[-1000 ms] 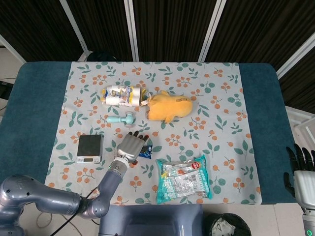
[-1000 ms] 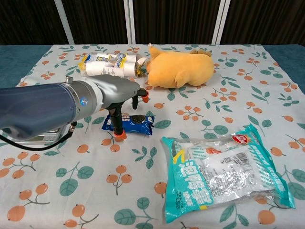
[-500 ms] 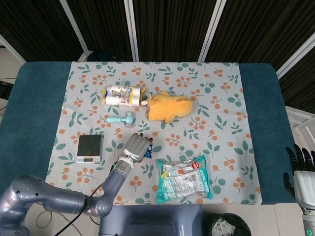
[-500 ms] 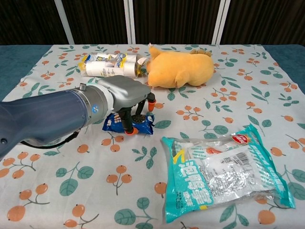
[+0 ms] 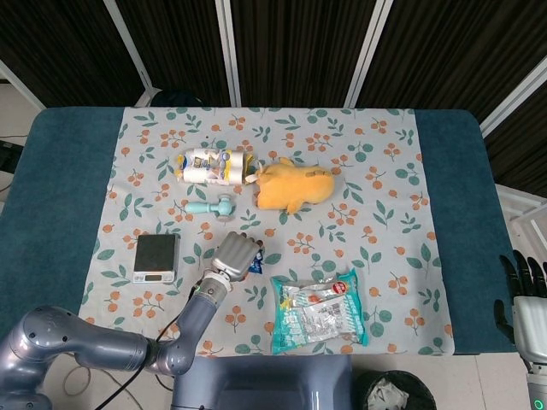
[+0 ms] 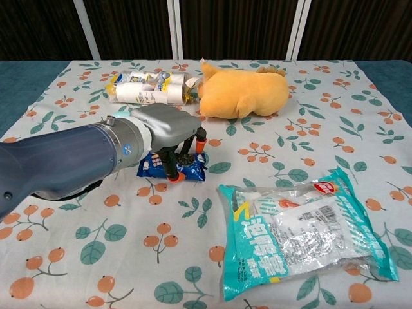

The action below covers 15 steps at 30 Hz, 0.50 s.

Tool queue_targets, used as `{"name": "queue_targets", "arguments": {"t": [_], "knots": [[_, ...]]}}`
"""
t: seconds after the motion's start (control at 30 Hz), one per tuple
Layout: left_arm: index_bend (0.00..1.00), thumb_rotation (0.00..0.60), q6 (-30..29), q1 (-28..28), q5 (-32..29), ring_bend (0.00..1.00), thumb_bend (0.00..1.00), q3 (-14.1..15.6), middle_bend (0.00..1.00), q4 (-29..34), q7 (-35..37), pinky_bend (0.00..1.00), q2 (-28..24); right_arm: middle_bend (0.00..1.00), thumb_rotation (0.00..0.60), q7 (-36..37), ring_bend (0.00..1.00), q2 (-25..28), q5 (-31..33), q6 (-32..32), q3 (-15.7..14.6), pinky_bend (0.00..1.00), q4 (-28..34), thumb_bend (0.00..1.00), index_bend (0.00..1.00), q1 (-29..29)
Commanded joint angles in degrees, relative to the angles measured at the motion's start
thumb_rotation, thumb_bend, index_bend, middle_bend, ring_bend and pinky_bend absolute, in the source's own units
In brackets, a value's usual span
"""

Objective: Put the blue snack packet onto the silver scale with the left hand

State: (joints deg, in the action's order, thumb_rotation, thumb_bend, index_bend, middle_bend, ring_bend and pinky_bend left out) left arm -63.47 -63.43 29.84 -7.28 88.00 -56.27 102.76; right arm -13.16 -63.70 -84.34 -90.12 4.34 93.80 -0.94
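The blue snack packet [image 6: 192, 170] lies on the flowered cloth, mostly covered by my left hand [image 6: 168, 130]. The hand's fingers curl down over the packet from above, and one orange fingertip [image 6: 173, 175] presses at its front edge, so the hand grips it on the table. From the head view only a blue corner of the packet [image 5: 256, 257] shows, right of the left hand [image 5: 235, 254]. Further left on the cloth stands the silver scale [image 5: 156, 256], its dark plate bare; the chest view does not show it. My right hand [image 5: 520, 307] hangs off the table's right edge, holding nothing.
A large teal snack bag [image 6: 302, 232] lies right of the packet. Behind it are a yellow plush toy [image 6: 243, 93] and a white bottle pack [image 6: 148, 90]. A small teal object [image 5: 214, 207] sits between the bottle pack and the scale.
My left hand stayed over the packet and its fingers curled down around it. The right hand has not moved.
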Motion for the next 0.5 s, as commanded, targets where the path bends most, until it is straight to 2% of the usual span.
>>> {"name": "queue_targets", "arguments": {"t": [0.03, 0.3, 0.5], "knots": [[0.37, 0.600, -0.58, 0.25, 0.77, 0.37, 0.36, -0.06, 0.52, -0.37, 0.12, 0.50, -0.12, 0.03, 0.600, 0.06, 0.01, 0.06, 0.08, -0.09, 0.06, 0.00, 0.06, 0.58, 0.06, -0.04], [0.37, 0.600, -0.76, 1.36, 2.94, 0.37, 0.36, -0.81, 0.52, 0.60, 1.97, 0.50, -2.48, 0.03, 0.600, -0.15, 0.01, 0.04, -0.10, -0.04, -0.03, 0.00, 0.30, 0.58, 0.06, 0.01], [0.38, 0.600, 0.51, 2.55, 3.71, 0.37, 0.36, -1.47, 0.52, 4.46, 4.07, 0.49, -7.71, 0.03, 0.600, -0.53, 0.01, -0.15, -0.03, 0.30, -0.18, 0.00, 0.41, 0.58, 0.06, 0.10]]}}
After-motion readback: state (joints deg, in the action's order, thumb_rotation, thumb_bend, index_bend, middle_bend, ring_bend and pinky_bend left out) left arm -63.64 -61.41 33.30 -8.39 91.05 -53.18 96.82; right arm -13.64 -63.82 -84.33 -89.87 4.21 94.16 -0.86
